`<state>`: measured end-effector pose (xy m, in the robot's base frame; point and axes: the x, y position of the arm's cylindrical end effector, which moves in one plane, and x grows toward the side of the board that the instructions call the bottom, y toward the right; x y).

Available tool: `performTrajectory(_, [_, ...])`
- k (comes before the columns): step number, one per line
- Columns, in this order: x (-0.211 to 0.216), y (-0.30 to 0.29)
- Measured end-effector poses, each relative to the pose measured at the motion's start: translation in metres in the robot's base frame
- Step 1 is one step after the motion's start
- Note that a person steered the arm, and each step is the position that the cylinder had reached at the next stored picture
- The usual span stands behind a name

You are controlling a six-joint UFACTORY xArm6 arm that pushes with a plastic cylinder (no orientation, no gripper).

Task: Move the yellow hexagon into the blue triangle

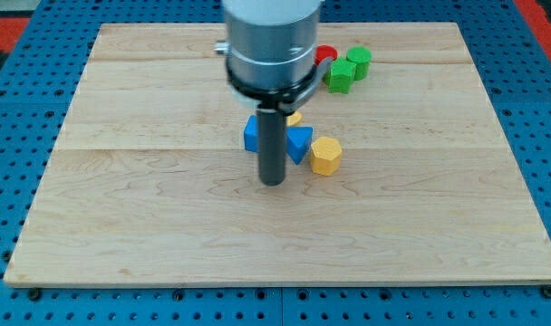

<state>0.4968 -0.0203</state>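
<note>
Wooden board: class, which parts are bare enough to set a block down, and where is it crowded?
The wooden board is bare along the view's bottom, below my tip, and across the view's left and right sides. It is crowded at centre, where the yellow hexagon, blue triangle and a blue block cluster by the rod, and at top centre around the green blocks.

Behind rod [272, 145]: blue block [250, 134] half hidden, shape unclear. Yellow sliver [295, 119] at twelve o'clock of blue triangle [299, 142], mostly covered. Red block [325, 54] partly masked.

Bright even light, soft faint shadows, slight blur.
</note>
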Motion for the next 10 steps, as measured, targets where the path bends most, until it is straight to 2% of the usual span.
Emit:
performTrajectory(5, [0.002,-0.013])
performTrajectory(6, [0.010,0.021])
performTrajectory(7, [0.011,0.090])
performTrajectory(8, [-0.012,0.116])
performTrajectory(10, [-0.022,0.061])
